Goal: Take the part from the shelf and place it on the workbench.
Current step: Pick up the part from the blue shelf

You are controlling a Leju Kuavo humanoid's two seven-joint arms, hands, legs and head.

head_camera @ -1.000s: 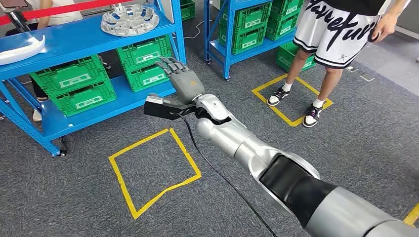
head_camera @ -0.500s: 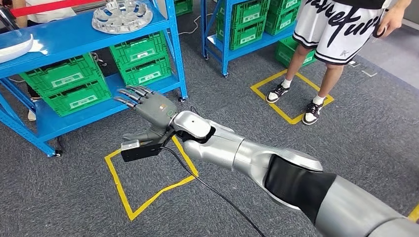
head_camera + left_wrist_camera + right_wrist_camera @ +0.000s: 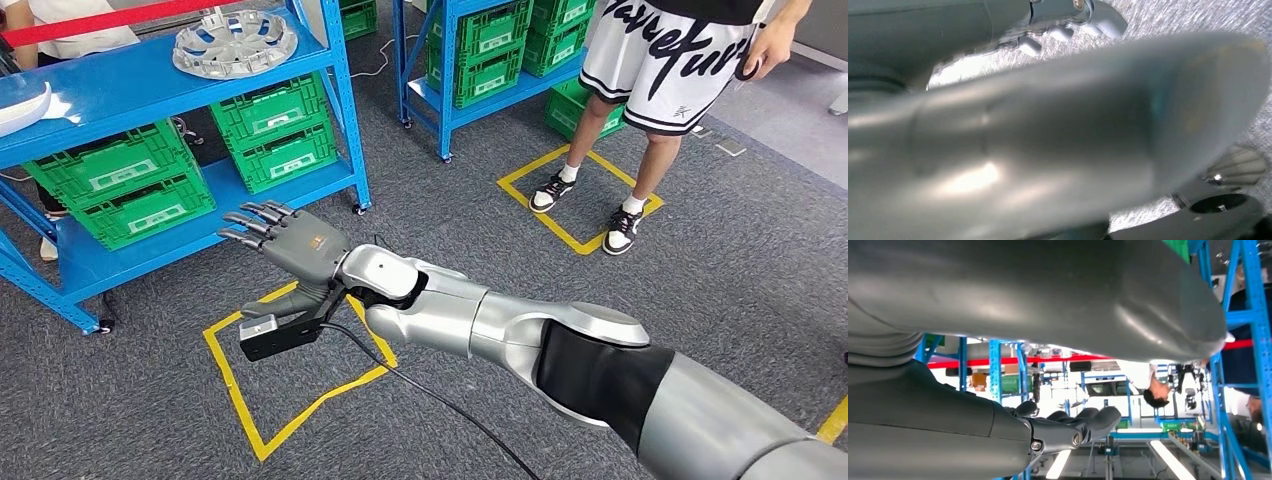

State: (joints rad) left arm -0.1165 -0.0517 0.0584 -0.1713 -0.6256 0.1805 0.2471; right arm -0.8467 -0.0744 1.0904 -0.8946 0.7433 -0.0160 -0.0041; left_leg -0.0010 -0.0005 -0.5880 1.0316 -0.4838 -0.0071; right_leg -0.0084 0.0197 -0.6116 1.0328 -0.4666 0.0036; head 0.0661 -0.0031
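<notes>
Lowered since a second ago, right hand sits below the blue metal shelf, fingers apart, empty; silver spoked wheel cover lies untouched on its top; left hand: cannot tell

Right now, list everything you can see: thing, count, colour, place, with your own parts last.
wheel cover: one, silver, top level of the near blue shelf.
white part: one, white, same level, cut off at the picture's left edge.
near shelf: one, blue, far left.
second shelf: one, blue, further back.
crates: several, green, on the lower levels of both shelves.
floor squares: two, yellow tape, on grey carpet; one under the right hand, one under the person.
barrier tape: one, red, behind the near shelf.
person: one, in white patterned shorts, standing in the far square.
right hand: one, grey, fingers spread, holding nothing, low in front of the near shelf.
</notes>
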